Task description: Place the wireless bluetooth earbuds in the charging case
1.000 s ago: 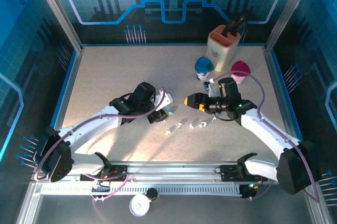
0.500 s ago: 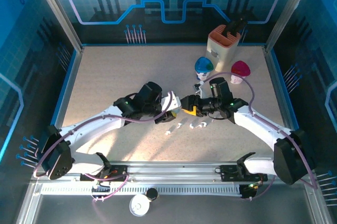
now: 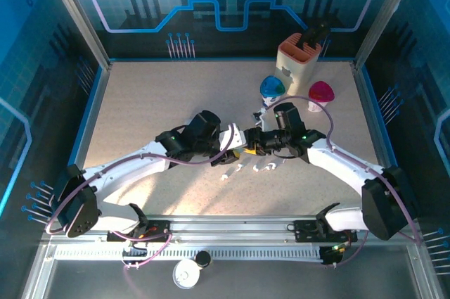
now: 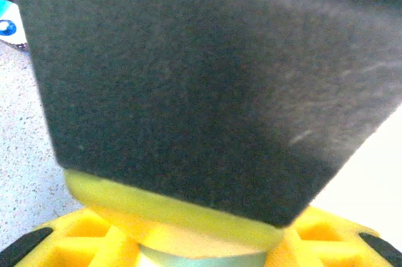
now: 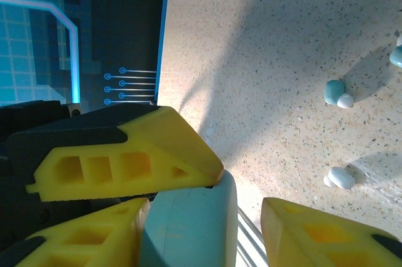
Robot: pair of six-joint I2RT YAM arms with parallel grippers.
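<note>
Two arms meet nose to nose over the table [image 3: 155,102]. The left gripper [image 3: 238,148] is clamped on a pale teal case [image 5: 188,229], and the right wrist view shows one of its yellow fingers lying over the case's top. The right gripper [image 3: 251,145] stands wide around that same case, one finger against it and the other a little clear. A few tiny earbuds [image 3: 241,167] lie loose on the table just beneath the fingertips, on the side toward the arm bases, apart from the case.
</note>
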